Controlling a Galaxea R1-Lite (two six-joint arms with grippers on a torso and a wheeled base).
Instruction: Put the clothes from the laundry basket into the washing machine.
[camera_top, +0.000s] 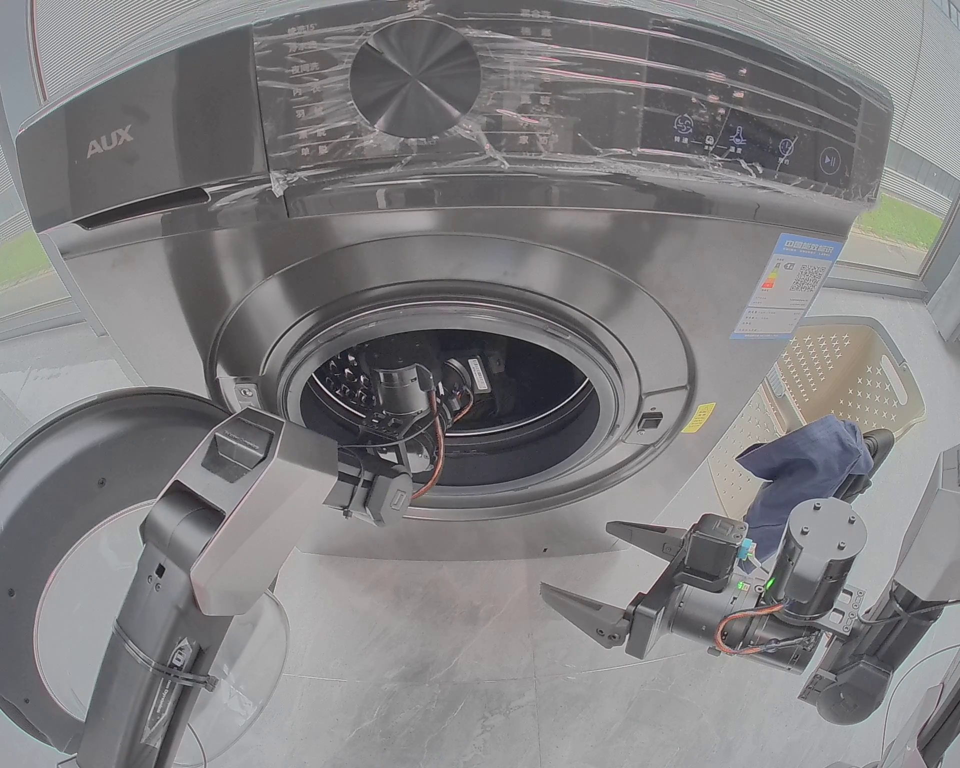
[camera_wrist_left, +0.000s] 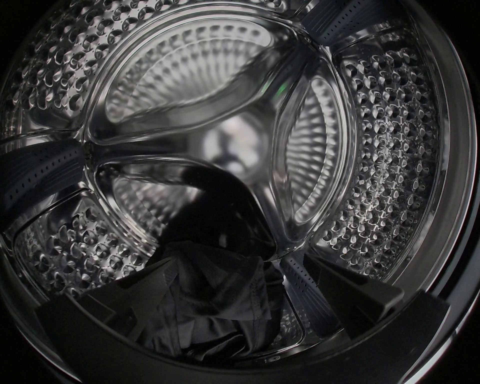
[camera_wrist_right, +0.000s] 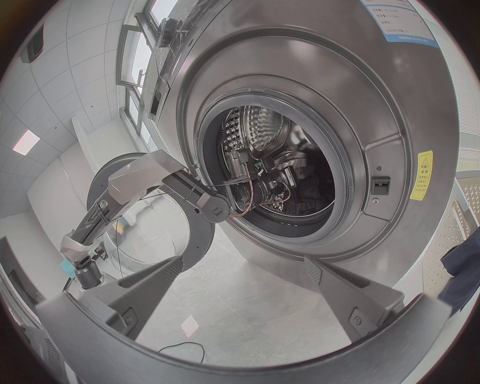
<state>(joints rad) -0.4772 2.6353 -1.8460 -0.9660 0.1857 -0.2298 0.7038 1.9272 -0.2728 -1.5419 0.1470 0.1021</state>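
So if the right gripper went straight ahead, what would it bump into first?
Probably the front of the washing machine, around the lower rim of its round opening. The right gripper is open and aims there, though depth is unclear.

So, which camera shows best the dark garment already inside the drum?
The left wrist view: the dark garment lies crumpled on the drum floor, close and unobstructed. The right wrist view gives a dark patch behind the left arm; in the head view that arm hides it.
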